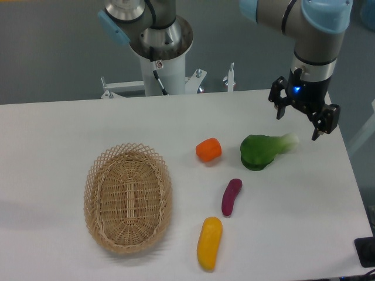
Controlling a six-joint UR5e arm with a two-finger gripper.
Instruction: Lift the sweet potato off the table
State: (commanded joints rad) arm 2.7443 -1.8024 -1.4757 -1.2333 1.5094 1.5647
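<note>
Fixed camera, 1 view. White bench [70,129] carries 5 items: 1 sweet potato, 1 yellow-orange oblong piece, 1 short orange piece, 1 green leafy vegetable, 1 wicker basket.

Claw [303,121]: hangs above the far right part of the bench, 2 dark fingers spread apart, nothing between them. A blue light shows on the wrist just above the fingers. Not touching any item.

Sweet potato [231,196]: 1 count, magenta-purple, slim, slightly curved. Lies flat on the bench, nearer the camera than the claw and to its left in the picture, well apart from it. Free on all sides.

Green leafy vegetable [262,150]: 1 count, pale stalk end pointing toward the claw. The item nearest the claw, just below and left of it in the picture, between claw and sweet potato.

Short orange piece [208,150]: 1 count, further left of the claw than the green vegetable, near it but apart.

Yellow-orange oblong piece [209,243]: 1 count, near the bench's front edge, just beyond the sweet potato as seen from the claw.

Wicker basket [94,193]: 1 count, oval, farthest from the claw, on the left.
</note>
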